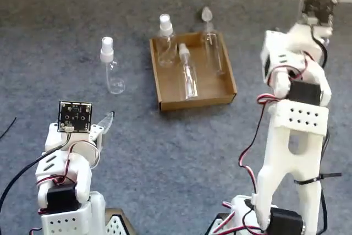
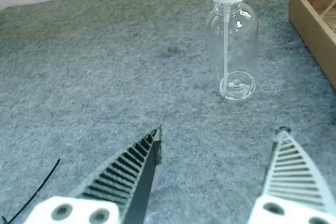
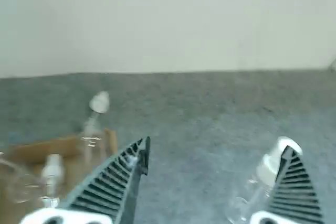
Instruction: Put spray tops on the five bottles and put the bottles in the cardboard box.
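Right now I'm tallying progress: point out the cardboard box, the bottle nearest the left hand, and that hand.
cardboard box (image 1: pixel 196 102), high view, near wall.
bottle (image 2: pixel 239 35), left wrist view, clear body.
left hand (image 2: pixel 220 131), left wrist view, midway between its fingertips.

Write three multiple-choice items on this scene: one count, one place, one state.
1. Bottles inside the cardboard box: A one; B three; C five.
2. The bottle nearest the left gripper is: A lying in the box; B standing on the carpet; C held in the gripper.
3. The left gripper's fingers are: A open; B shut on a bottle; C shut on a cap.
Key: 1 B, three show within its walls in the high view. 2 B, it stands upright outside the box. 3 A, the fingers are spread with nothing between them.
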